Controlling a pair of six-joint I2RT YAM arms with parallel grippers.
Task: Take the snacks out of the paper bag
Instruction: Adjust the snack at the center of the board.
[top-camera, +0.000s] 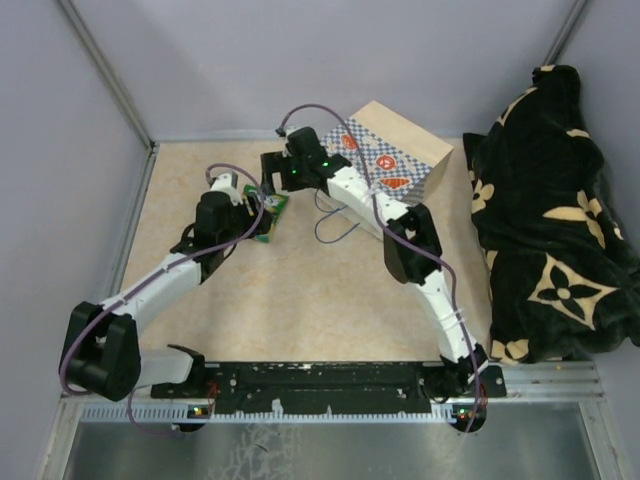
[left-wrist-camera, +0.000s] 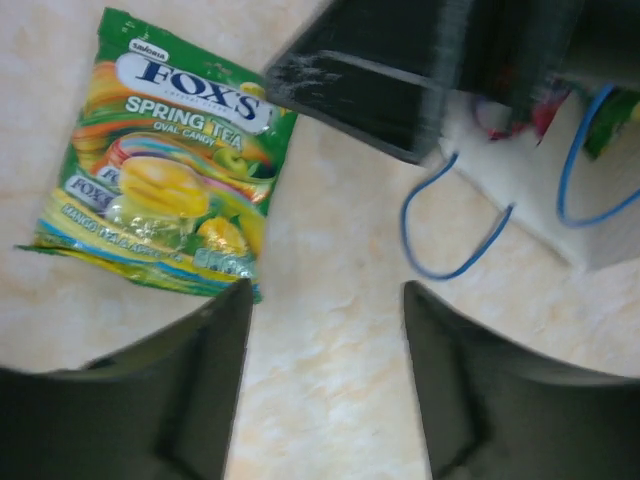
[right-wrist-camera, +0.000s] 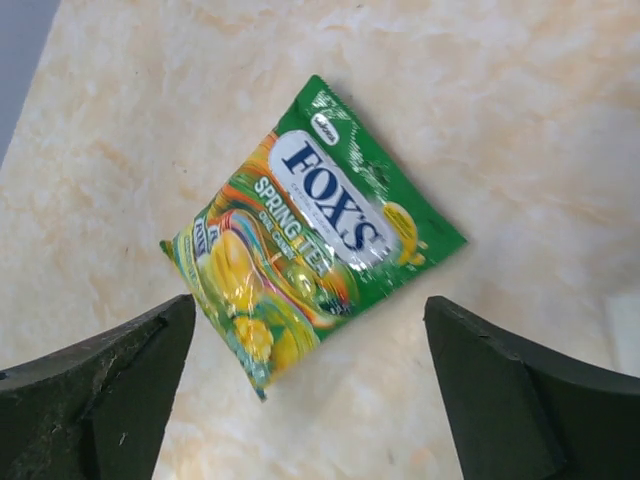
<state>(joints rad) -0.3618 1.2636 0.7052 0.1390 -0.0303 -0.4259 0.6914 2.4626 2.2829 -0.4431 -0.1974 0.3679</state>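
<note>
Bare table is left along the near and left edges; the right edge is taken by a blanket. The paper bag lies tipped by the far edge. One green snack packet (glossy, yellow fruit pictured) lies flat left of the bag, under the wide-spread right gripper. The left gripper is parted and empty beside it.

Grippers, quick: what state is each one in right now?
Left gripper: open, holding nothing; green candy packet lies on the table nearby.
Right gripper: open, empty, above the same packet.
</note>
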